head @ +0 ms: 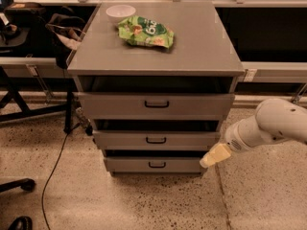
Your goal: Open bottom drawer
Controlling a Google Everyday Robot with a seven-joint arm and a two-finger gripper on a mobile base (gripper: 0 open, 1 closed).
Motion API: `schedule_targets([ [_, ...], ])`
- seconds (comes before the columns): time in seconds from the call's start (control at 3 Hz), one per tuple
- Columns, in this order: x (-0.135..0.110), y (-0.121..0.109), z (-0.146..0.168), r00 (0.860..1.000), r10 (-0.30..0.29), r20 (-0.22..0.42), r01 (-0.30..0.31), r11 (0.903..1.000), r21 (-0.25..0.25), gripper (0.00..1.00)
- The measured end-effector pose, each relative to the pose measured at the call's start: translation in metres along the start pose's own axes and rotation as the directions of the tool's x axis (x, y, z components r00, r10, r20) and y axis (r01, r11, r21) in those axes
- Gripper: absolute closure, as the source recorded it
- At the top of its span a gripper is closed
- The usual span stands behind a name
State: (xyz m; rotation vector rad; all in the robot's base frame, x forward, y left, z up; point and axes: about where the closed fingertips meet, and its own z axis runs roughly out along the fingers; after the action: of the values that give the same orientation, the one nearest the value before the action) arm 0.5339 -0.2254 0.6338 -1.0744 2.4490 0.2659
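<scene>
**A:** Closest to us, the cream-tipped gripper [215, 156] on its white arm [268, 126] hovers at the right end of the grey flat-fronted bottom drawer [127, 165]. That's the lowest tier, just above the floor.

**B:** Open or closed?

**A:** Cannot tell. It's holding nothing I can see.

**B:** Best play from here?

**A:** I'd slide left to the small black loop handle [157, 165] at the front's centre, hook it squarely, then pull straight out and level.

**B:** Any writing further back?

**A:** The crinkly green snack bag [145, 31] on the grey cabinet top [201, 47] has white lettering, but it's unreadable. Beyond it sits a small white bowl [120, 11], unmarked.
</scene>
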Motion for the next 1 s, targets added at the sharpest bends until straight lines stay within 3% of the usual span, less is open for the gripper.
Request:
schedule_targets([
  [0.67, 0.005, 0.001, 0.008, 1.000, 0.011, -0.001, -0.011, 0.9996, -0.024, 0.00],
  [1.0, 0.015, 0.002, 0.029, 1.000, 0.000, 0.030, 0.002, 0.9968, -0.079, 0.00],
])
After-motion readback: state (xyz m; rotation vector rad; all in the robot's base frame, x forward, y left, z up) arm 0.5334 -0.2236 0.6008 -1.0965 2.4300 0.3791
